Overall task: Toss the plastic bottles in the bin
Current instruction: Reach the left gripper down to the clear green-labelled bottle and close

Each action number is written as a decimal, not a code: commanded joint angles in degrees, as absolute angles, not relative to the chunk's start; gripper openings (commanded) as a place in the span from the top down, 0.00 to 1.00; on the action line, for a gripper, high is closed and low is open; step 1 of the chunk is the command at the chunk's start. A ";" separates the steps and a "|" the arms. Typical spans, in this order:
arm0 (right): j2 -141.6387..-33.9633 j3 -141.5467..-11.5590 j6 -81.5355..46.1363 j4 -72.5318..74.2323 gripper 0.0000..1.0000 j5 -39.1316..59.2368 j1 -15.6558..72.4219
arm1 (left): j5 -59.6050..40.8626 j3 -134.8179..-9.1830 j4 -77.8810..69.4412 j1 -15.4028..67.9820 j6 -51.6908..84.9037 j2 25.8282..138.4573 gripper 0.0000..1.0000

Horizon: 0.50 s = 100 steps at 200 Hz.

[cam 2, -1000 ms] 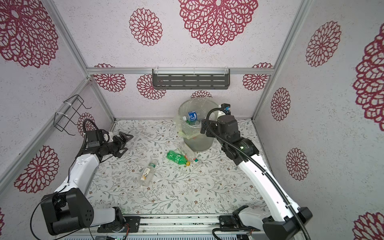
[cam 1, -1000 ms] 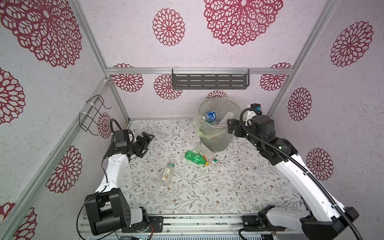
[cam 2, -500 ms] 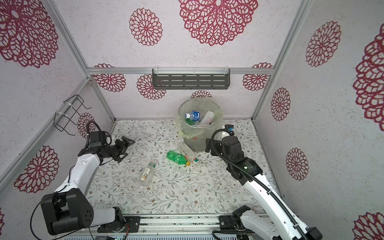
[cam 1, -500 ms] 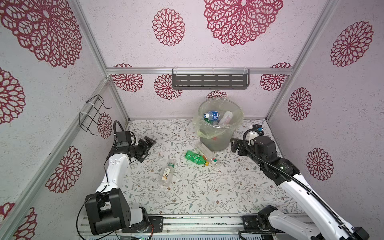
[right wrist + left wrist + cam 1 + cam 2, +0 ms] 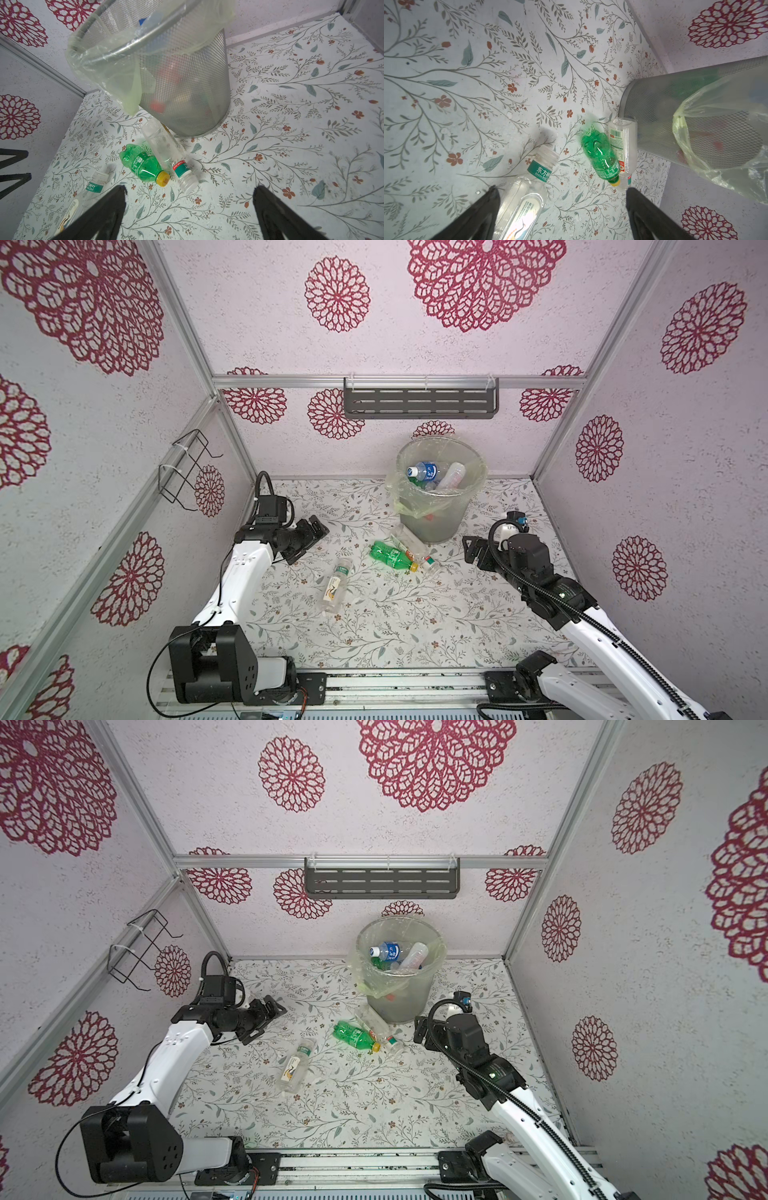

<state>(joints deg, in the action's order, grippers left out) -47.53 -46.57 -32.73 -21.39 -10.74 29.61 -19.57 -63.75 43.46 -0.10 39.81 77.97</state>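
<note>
Lying near right tool (image 5: 470, 549), green bottle (image 5: 390, 554), untouched

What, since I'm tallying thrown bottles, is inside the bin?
Inside the bin, both top views show a blue-labelled bottle and a pale bottle lying on top. Through the mesh, red blurs show lower down. Whatever lies beneath is covered, so no full count is possible.

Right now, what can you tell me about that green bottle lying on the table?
The green bottle is translucent green plastic with a yellow cap and a green label band. It looks empty and lies on its side on the floral table, near the base of the wire-mesh bin, alongside a clear bottle that seems to touch it.
</note>
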 commanded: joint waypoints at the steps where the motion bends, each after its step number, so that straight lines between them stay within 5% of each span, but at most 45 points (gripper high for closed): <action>1: -45.94 -45.67 -34.75 -19.08 0.01 -10.11 29.44 | -17.53 -63.05 45.22 1.81 37.85 77.94 0.03; 100: -44.56 -40.84 -36.09 -17.07 0.01 -9.32 29.46 | -11.45 -56.76 45.03 11.34 39.53 75.30 0.03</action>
<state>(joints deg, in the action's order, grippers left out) -45.52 -41.19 -34.70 -19.62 -9.98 29.63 -14.02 -58.11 44.88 9.54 39.46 76.03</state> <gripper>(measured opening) 0.989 0.973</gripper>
